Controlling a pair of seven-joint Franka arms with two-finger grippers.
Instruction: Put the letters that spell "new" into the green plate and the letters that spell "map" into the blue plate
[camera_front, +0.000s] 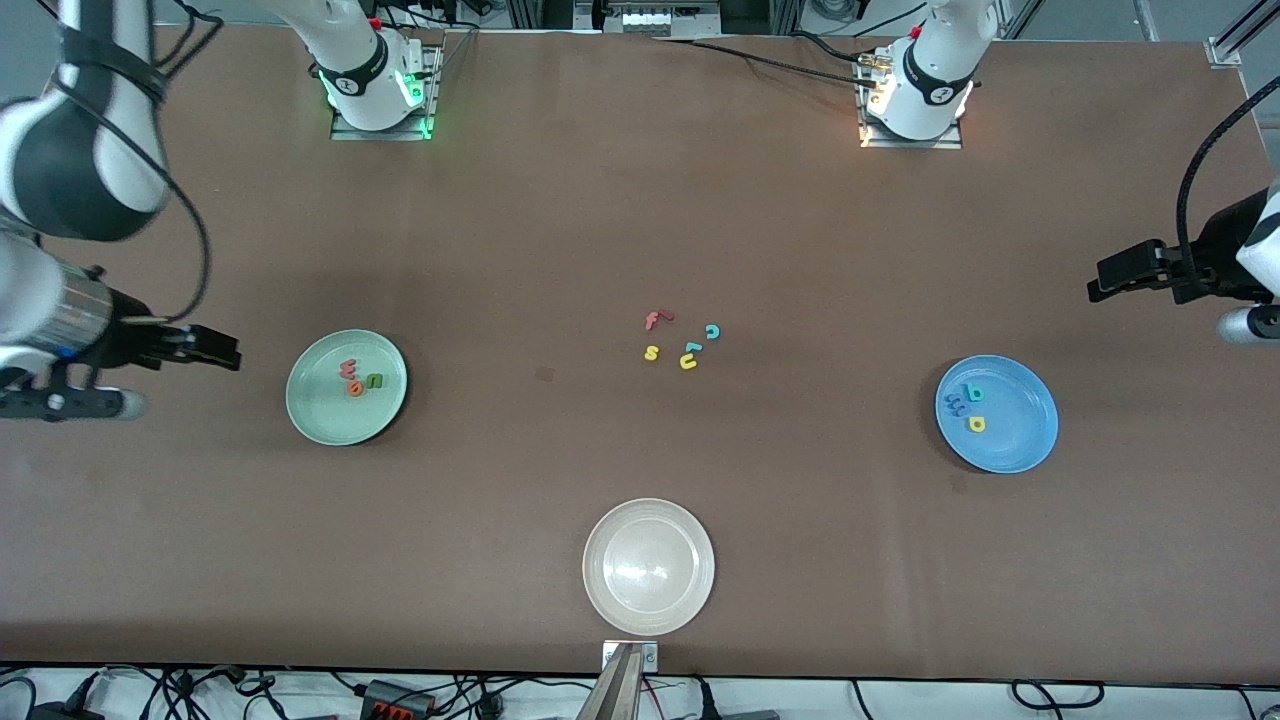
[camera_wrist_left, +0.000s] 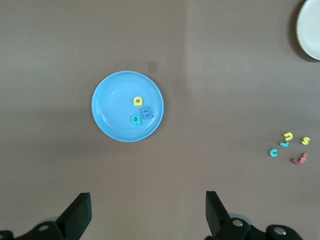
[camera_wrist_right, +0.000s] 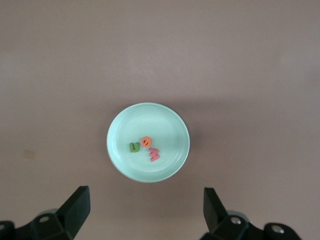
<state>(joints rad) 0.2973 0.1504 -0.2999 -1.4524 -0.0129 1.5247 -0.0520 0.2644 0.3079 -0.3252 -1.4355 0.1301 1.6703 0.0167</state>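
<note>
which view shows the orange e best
The right wrist view: the orange e lies in the green plate near the picture's middle, close beside its neighbours. The front view shows it only as a tiny orange spot in that plate. The left wrist view does not show it.

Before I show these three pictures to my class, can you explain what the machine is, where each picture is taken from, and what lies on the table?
Two robot arms stand at a brown table. One picture looks down from a high camera facing them; the other two come from cameras on each arm's wrist.

The green plate holds the letters n, e, w. The blue plate holds m, a, p. A cream plate sits nearest the camera. Spare letters lie mid-table.

The right tool hangs beside the green plate, the left tool near the blue plate. Both are open, holding nothing.
</note>
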